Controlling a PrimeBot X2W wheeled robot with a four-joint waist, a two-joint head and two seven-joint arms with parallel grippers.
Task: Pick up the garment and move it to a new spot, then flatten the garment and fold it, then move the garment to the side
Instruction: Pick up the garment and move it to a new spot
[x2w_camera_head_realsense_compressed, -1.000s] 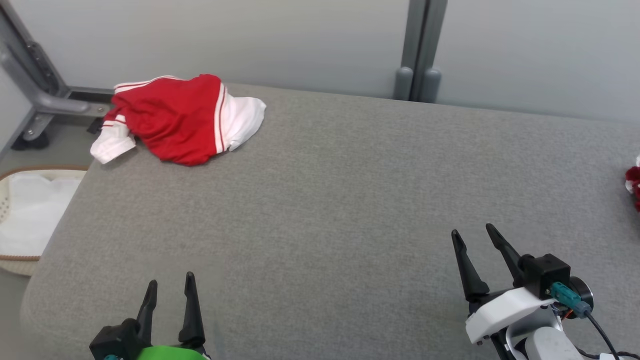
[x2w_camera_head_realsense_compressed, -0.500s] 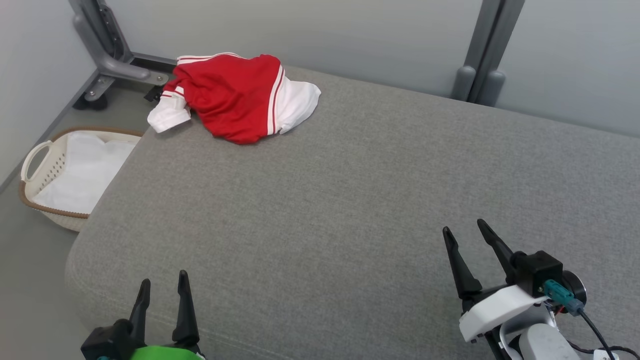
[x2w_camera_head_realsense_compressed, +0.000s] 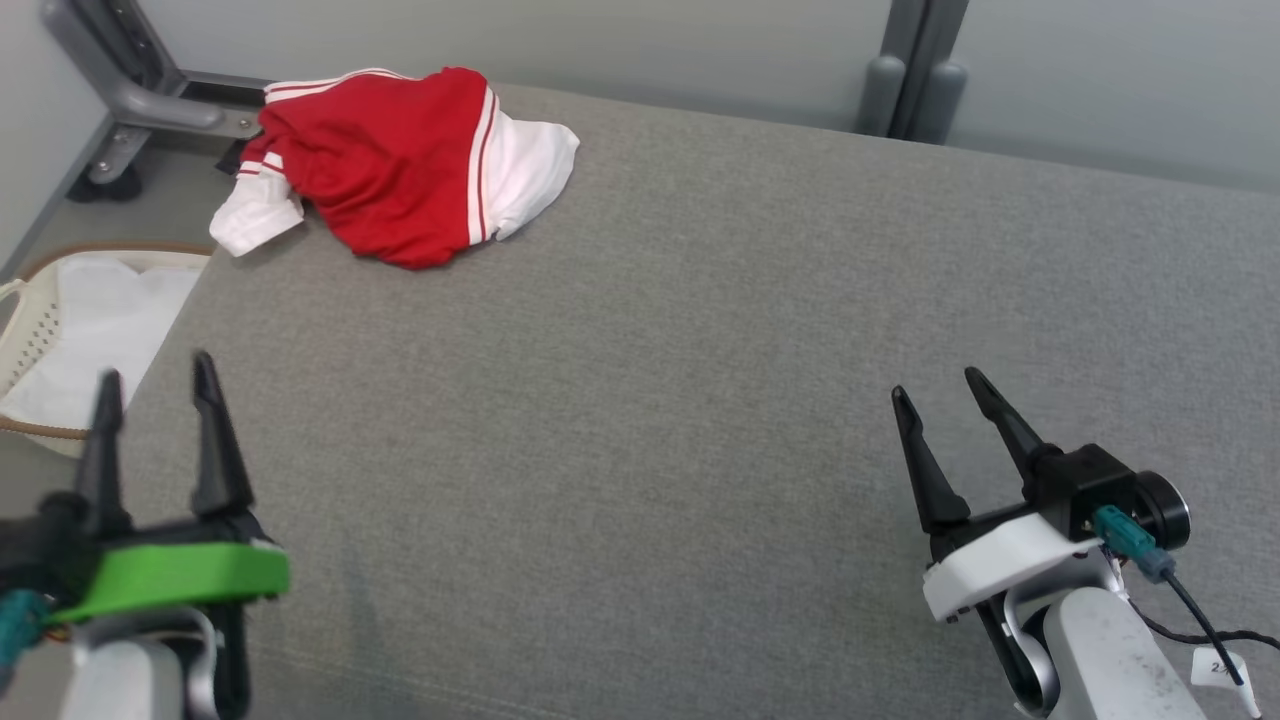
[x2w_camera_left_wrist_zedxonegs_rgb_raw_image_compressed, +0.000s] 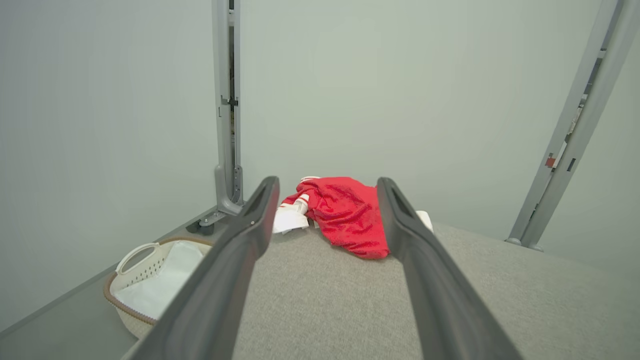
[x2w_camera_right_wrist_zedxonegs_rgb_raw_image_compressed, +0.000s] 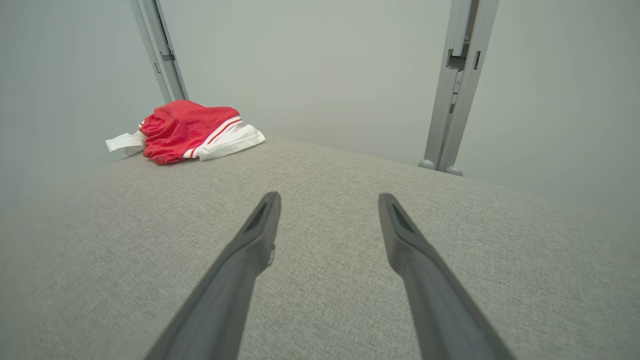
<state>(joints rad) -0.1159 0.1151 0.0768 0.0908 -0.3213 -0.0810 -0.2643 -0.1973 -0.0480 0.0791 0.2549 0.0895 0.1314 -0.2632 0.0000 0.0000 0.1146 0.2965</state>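
A crumpled red garment (x2w_camera_head_realsense_compressed: 395, 165) with white sleeves and white stripes lies at the far left corner of the grey padded surface (x2w_camera_head_realsense_compressed: 680, 340). My left gripper (x2w_camera_head_realsense_compressed: 155, 390) hovers open over the surface's near left edge, well short of the garment, which appears straight ahead between its fingers as the garment (x2w_camera_left_wrist_zedxonegs_rgb_raw_image_compressed: 345, 212). My right gripper (x2w_camera_head_realsense_compressed: 935, 395) stands open at the near right, empty, far from the garment (x2w_camera_right_wrist_zedxonegs_rgb_raw_image_compressed: 187, 130).
A white laundry basket (x2w_camera_head_realsense_compressed: 25, 340) with a brown rim and white cloth inside sits on the floor left of the surface. Grey metal frame posts (x2w_camera_head_realsense_compressed: 915, 60) stand against the pale wall behind, and a frame foot (x2w_camera_head_realsense_compressed: 130, 100) stands at the far left.
My left gripper has risen and reached forward, showing more of its green wrist. The head camera has shifted, so the whole scene sits differently. The garment lies as before.
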